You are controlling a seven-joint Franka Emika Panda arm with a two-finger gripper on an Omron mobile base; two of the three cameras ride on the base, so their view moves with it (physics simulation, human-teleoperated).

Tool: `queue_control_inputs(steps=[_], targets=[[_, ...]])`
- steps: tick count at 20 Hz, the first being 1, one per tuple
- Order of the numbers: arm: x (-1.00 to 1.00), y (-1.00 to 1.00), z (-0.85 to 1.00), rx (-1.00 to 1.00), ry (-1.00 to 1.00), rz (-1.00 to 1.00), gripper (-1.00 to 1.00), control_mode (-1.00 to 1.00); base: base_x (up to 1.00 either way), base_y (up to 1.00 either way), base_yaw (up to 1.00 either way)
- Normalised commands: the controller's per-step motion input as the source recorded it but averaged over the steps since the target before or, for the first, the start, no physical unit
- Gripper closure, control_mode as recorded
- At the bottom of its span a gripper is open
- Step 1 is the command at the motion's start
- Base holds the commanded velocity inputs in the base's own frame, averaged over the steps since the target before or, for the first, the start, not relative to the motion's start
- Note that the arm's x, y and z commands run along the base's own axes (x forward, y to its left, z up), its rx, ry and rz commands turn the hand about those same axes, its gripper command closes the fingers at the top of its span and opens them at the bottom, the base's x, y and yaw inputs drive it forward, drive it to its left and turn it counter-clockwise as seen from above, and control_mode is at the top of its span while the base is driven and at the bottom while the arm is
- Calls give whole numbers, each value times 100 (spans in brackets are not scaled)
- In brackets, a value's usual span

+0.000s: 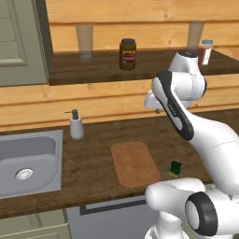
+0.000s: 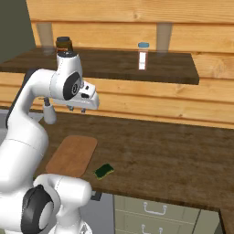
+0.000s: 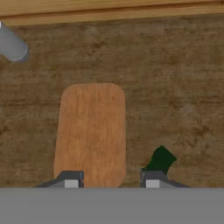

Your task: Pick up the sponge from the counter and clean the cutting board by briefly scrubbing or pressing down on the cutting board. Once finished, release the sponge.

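Note:
The cutting board lies flat on the dark counter, near its front edge. Just right of it rests the small dark green sponge, set at an angle. My gripper hangs high above the board, pointing down, open with nothing between its fingers. In the hand view one fingertip sits over the board's near edge and the other sits just below the sponge.
A steel sink is set in the counter at the left, with a grey soap dispenser beside it. On the higher shelf stand a brown jar and a small bottle.

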Motion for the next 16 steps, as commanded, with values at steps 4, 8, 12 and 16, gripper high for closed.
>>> queue_control_inputs(steps=[4, 8, 12, 16], targets=[[-1, -14, -13, 1, 0, -7, -100, -100, 0, 0, 0], [-11, -32, -37, 7, 0, -32, -100, -100, 0, 0, 0], [-5, -31, -54, 1, 10, -37, -100, -100, 0, 0, 0], [-9, -13, -74, 0, 23, -33, -100, -100, 0, 0, 0]])
